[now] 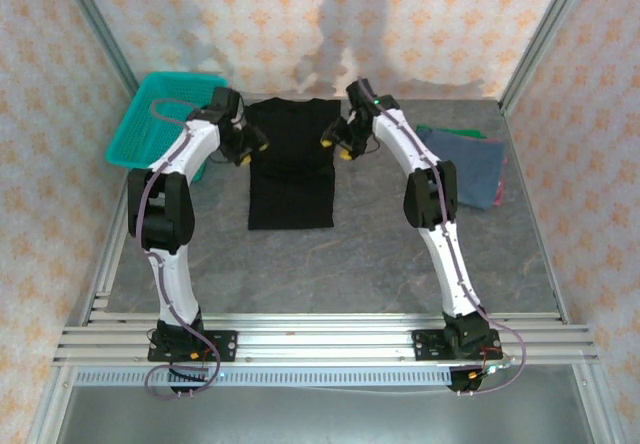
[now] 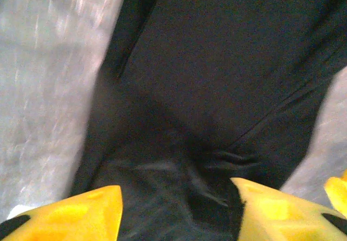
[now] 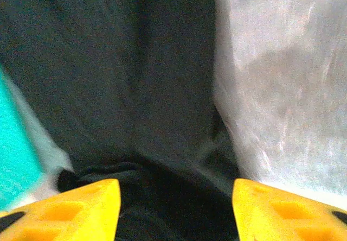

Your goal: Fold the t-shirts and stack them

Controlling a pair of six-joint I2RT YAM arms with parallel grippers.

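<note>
The large black t-shirt [image 1: 291, 164] lies flat mid-table, folded into a narrow strip with its collar at the far end. My left gripper [image 1: 250, 147] hovers at its left shoulder edge and my right gripper [image 1: 338, 142] at its right shoulder edge. In the left wrist view the yellow fingers [image 2: 65, 214] stand apart over wrinkled black cloth [image 2: 217, 78], left gripper [image 2: 173, 214] open. In the right wrist view the right gripper [image 3: 176, 214] is open too, with black cloth [image 3: 135, 78] below and nothing pinched. A folded slate-blue shirt [image 1: 465, 169] lies at the right, with green [image 1: 450, 132] and maroon [image 1: 500, 192] edges showing under it.
A teal mesh basket [image 1: 160, 119] stands at the back left beside the left arm; a teal patch of it [image 3: 16, 159] shows in the right wrist view. Grey tabletop [image 1: 330, 264] stretches in front of the black shirt. Metal frame posts and papered walls close in both sides.
</note>
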